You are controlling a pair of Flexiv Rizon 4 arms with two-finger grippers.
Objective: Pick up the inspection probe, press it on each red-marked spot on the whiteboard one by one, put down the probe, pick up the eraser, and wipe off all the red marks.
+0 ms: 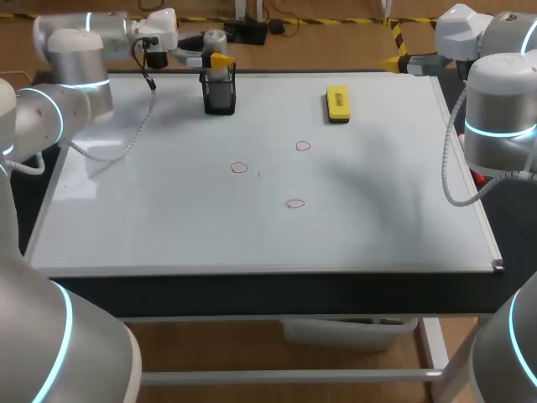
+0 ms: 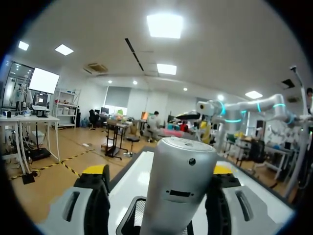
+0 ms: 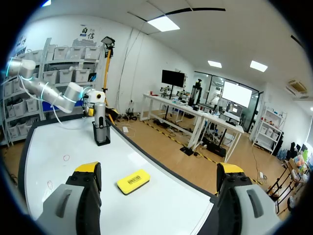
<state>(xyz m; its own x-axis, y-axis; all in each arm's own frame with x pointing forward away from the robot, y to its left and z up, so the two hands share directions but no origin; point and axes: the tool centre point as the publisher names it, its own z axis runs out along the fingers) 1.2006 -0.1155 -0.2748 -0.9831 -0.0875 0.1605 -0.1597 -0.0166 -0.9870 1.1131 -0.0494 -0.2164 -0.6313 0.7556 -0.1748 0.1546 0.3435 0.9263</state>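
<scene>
Glossy, smooth whiteboard (image 1: 168, 227), faintly reflective. Matt, silvery metal-look probe (image 2: 178, 186) in black wire-mesh holder (image 1: 220, 96). Yellow plastic-look eraser (image 1: 337, 103), slight sheen, with darker, duller base.

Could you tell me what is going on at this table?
The left hand is at the black mesh holder, its open fingers either side of the silver probe standing in it, not yet gripping. The right hand hangs open near the yellow eraser, which lies on the whiteboard. All three red marks are there, unwiped.
</scene>
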